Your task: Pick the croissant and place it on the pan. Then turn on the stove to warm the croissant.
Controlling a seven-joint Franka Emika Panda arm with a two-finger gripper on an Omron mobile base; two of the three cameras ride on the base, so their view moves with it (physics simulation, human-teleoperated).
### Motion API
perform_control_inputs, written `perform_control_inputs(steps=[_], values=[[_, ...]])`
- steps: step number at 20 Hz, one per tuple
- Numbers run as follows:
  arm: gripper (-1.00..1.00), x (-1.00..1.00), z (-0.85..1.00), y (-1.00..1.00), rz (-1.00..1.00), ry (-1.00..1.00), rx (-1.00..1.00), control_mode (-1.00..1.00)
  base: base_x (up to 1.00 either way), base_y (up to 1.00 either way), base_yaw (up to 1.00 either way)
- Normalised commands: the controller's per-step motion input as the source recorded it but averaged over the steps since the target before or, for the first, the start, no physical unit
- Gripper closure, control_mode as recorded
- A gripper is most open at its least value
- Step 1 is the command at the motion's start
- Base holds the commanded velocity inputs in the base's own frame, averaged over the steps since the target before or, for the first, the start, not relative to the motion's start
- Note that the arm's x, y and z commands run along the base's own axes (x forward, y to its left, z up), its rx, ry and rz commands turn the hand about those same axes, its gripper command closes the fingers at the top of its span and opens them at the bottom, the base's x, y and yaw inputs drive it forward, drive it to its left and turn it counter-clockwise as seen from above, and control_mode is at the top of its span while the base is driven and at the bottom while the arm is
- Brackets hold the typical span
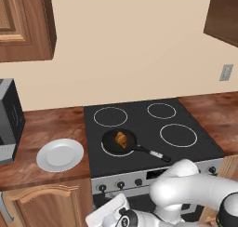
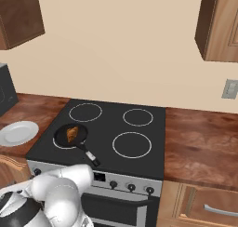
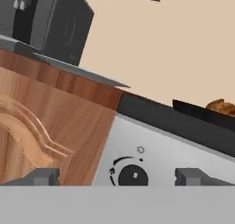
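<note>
A: Wooden counters run along both sides of a beige-walled kitchen, and we're down low at the front. The gripper (image 3: 117, 177) sits spread wide, one fingertip (image 3: 43, 176) at nine o'clock and the other at three o'clock of a single dark knob (image 3: 132, 176) on the silver panel.

B: Nothing between those tips but that knob face. Count for me?

A: One stove (image 1: 148, 128), four white burner rings, a row of knobs along its front. One pan (image 1: 119, 141) on the ring at seven o'clock of the cooktop. One croissant (image 1: 121, 139) lying inside it.

B: Which way does the pan's handle run?

A: Out toward four o'clock in the left base view, black tip leading. The croissant's long axis runs roughly twelve to six.

B: Anything else?

A: One white plate (image 1: 60, 155) on the counter at nine o'clock of the stove, and a dark grey appliance (image 1: 9, 119) beyond it.
</note>
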Motion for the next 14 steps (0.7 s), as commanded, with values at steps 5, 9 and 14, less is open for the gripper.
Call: perform_control_inputs(steps=[5, 9, 14], values=[[-1.0, 0.81, -0.86, -0.35, 0.0, 0.0, 0.0, -1.0, 0.0, 0.0, 0.0], [-1.0, 0.95, -0.76, -0.49, 0.02, 0.0, 0.0, -1.0, 0.0, 0.0, 0.0], [-1.0, 0.02, -0.04, 0.0, 0.0, 0.0, 0.0, -1.0, 0.0, 0.0, 0.0]])
